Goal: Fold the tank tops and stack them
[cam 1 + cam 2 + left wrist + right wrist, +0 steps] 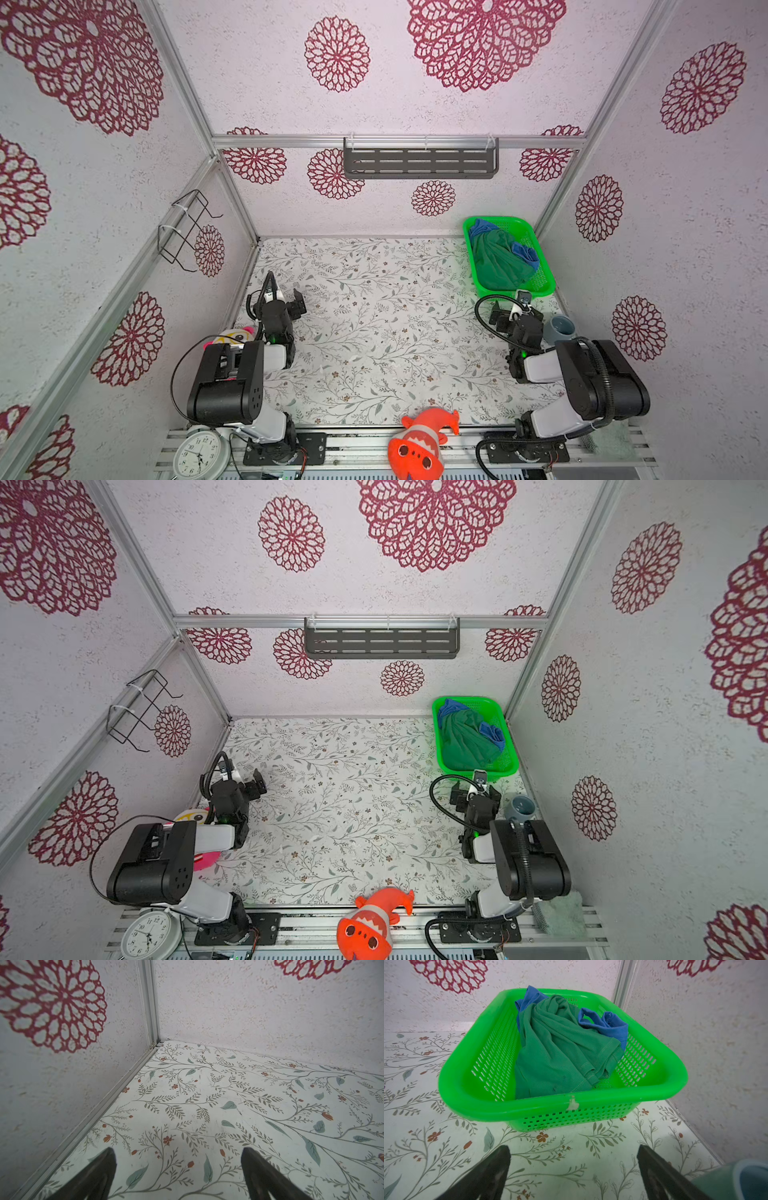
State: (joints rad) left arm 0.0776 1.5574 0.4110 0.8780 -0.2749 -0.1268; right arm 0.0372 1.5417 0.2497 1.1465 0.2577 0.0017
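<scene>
Dark green cloth tank top [554,1053] is lying crumpled over the royal blue cloth tank top [608,1026] in the bright green plastic mesh basket [467,1095]. Left gripper [178,1150] and right gripper [574,1147] are both hanging wide open, empty.

Green basket [508,1108], clock [198,455], orange plush [417,444], grey cup [561,328]

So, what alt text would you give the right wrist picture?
A bright green basket sits on a flowery table, holding a crumpled dark green tank top on top of a blue tank top. The right gripper stands open just short of it, empty.
</scene>
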